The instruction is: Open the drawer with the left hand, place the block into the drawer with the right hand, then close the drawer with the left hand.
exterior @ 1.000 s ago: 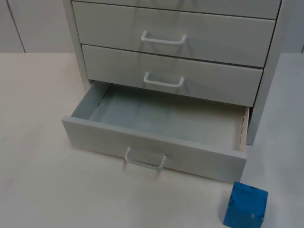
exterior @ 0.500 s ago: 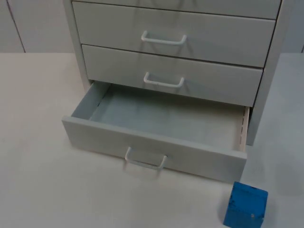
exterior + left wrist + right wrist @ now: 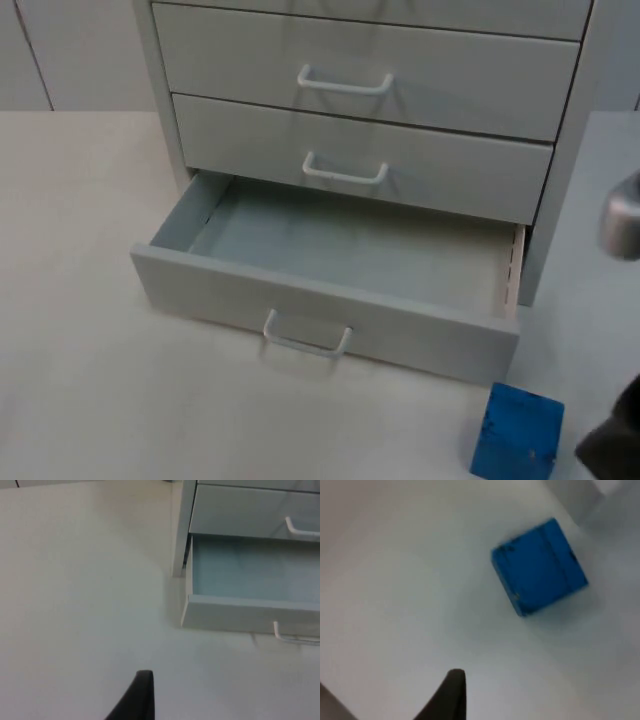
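Observation:
The grey cabinet's bottom drawer (image 3: 340, 250) is pulled out and nothing lies in it; its white handle (image 3: 305, 343) faces the front. A blue block (image 3: 517, 433) stands on the white table just in front of the drawer's right corner. My right arm (image 3: 622, 215) comes in at the right edge, and its dark gripper (image 3: 612, 445) hangs just right of the block. The right wrist view has the blue block (image 3: 540, 565) on the table, apart from the gripper (image 3: 451, 695). In the left wrist view my left gripper (image 3: 139, 697) hovers over bare table, left of the open drawer (image 3: 250, 575).
Two shut drawers with white handles (image 3: 345, 83) (image 3: 345, 172) sit above the open one. The cabinet's side post (image 3: 181, 530) stands beside the drawer's left corner. White table (image 3: 90, 380) stretches out left of and in front of the cabinet.
My right arm has come into the top view at the right edge, close to the blue block. The drawer and the block have not moved.

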Controlling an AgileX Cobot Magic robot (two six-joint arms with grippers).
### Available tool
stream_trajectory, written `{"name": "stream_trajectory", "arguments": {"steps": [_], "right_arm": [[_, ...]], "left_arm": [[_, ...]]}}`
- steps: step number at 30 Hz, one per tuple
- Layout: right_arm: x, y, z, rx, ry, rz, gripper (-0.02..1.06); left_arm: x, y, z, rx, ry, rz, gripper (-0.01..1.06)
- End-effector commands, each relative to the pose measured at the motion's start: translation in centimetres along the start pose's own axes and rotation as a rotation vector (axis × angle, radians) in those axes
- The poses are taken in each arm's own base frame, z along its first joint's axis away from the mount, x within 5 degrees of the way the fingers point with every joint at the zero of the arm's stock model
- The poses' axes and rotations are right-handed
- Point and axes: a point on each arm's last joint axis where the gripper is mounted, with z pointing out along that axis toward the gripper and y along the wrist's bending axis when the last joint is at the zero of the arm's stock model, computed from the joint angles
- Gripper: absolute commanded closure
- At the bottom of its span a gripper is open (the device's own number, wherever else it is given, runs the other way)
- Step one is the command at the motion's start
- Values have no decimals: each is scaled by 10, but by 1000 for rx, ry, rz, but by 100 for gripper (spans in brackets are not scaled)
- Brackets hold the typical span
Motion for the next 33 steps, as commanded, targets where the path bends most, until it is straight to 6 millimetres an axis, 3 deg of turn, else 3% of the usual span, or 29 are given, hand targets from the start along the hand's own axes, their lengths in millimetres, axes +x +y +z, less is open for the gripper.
{"name": "stream_trajectory", "arguments": {"steps": [1,5,10,20,33], "right_arm": [[-8,6,17,14,-31,-27,3],[-5,5,57,74,61,-21,4],[-5,7,86,75,60,-47,4],[-23,9,98,72,30,-95,5],[-27,11,98,54,-6,-124,8]], "left_arm": [[0,0,0,0,-15,-14,1],[1,0,0,0,-4,-14,1],[1,0,0,0,-2,-14,1],[1,0,0,0,2,-14,1],[1,0,0,0,2,-14,1]]}}
